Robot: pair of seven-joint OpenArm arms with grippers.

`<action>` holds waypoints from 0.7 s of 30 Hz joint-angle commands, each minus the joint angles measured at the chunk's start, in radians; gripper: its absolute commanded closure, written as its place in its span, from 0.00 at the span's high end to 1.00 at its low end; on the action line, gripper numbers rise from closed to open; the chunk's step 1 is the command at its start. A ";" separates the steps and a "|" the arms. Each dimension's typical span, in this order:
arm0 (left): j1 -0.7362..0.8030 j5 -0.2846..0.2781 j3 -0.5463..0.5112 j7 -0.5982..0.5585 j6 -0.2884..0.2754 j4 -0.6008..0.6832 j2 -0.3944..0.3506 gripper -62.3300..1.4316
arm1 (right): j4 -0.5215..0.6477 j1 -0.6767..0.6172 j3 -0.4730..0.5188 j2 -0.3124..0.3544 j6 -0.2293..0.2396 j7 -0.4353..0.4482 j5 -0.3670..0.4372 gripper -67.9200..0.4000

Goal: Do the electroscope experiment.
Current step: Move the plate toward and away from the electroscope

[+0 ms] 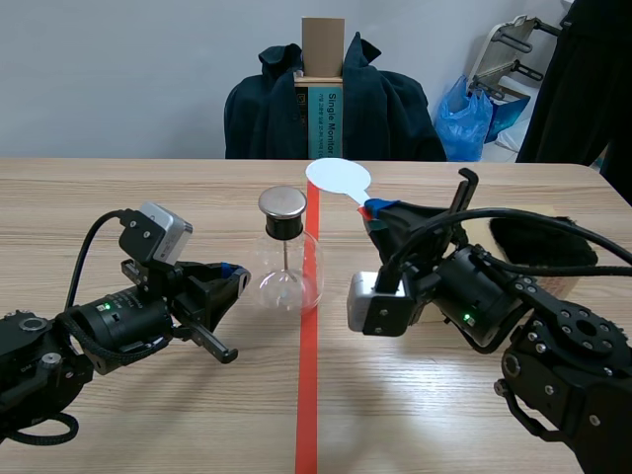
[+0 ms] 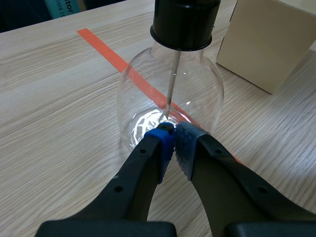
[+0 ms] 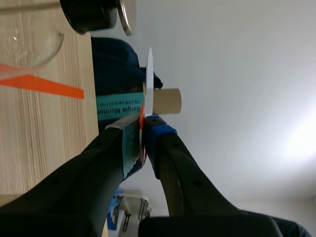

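Glass flask: clear and round-bodied, with a dark stopper topped by a metal disc and a thin rod hanging inside. It stood upright at the middle of the desk, on the orange-red tape line.

Left pincer: lay low over the desk, pads pressed together with nothing between them. The tips were close against the foot of the flask; contact could not be made out.

Right pincer: raised above the desk, clamped on the red handle of a white paddle. The round blade stood beside the flask's cap and a little higher, apart from it.

Pale wooden box: sat on the desk to the right of the flask.

Dark jacket: was draped over a chair across the desk.
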 commanded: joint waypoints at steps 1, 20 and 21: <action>-0.008 -0.006 -0.006 -0.017 0.002 0.017 0.002 0.10 | 0.010 0.012 0.010 0.000 -0.011 -0.018 0.007 0.02; -0.008 -0.006 -0.006 -0.017 0.002 0.017 0.002 0.10 | 0.010 0.012 0.010 0.000 -0.012 0.006 -0.008 0.02; -0.008 -0.006 -0.006 -0.017 0.002 0.017 0.002 0.10 | 0.010 0.012 0.010 0.000 -0.018 0.029 -0.008 0.02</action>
